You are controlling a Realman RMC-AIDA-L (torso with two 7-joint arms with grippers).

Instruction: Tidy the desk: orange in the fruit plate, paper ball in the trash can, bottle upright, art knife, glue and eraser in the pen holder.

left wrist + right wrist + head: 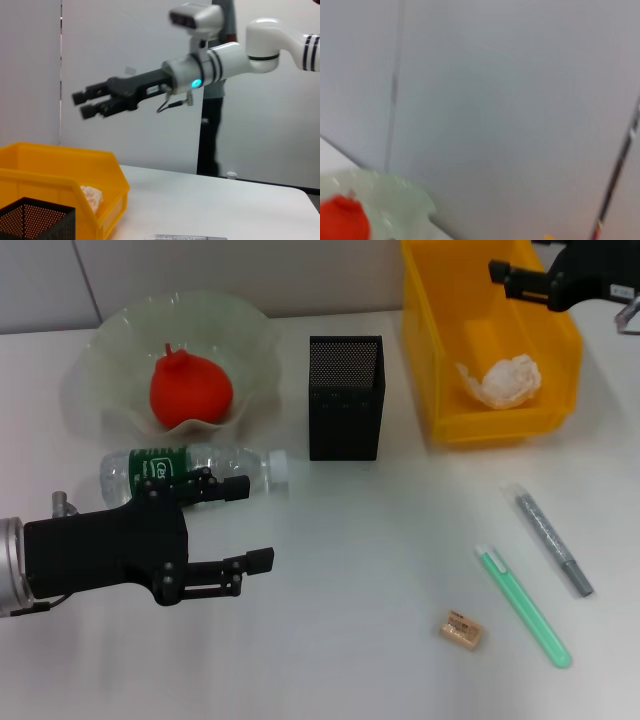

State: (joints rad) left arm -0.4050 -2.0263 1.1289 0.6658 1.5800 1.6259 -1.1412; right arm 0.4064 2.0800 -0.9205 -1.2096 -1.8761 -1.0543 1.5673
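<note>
The orange [190,390] lies in the pale green fruit plate [110,340]. In front of the plate, a clear bottle [190,468] lies on its side. My left gripper [250,523] hovers open just in front of the bottle, one finger over its body. A white paper ball [505,380] sits inside the yellow trash can [430,330]. Above the can's far end my right gripper [512,280] hangs open and holds nothing; it also shows as the right gripper [87,103] in the left wrist view. The green art knife [525,607], grey glue [553,542] and eraser [460,630] lie on the table at the right front.
A black mesh pen holder [346,398] stands between the plate and the trash can. The white table [380,540] stretches between my left gripper and the small items. A wall rises behind the desk.
</note>
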